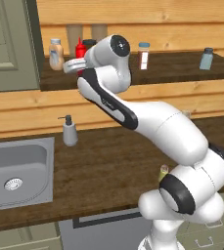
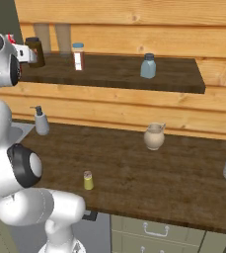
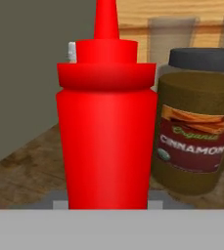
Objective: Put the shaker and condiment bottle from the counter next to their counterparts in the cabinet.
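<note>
The slim bright red squeeze bottle [image 3: 106, 122] with a pointed nozzle stands upright on the dark brown shelf board [image 2: 119, 74] of the light wood wall cabinet [image 1: 133, 10], between a peach-beige white-capped bottle [image 1: 56, 53] and a dark brown cinnamon jar [image 3: 194, 132]. The tiny yellow-green shaker [image 2: 88, 180] with a pale top stands upright on the dark wooden desk [image 2: 173, 183].

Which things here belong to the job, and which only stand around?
Job: red bottle, held in gripper; yellow-green shaker; peach bottle; pale blue shaker.
Around: cinnamon jar, soap dispenser, tan pot, white-labelled jar.
</note>
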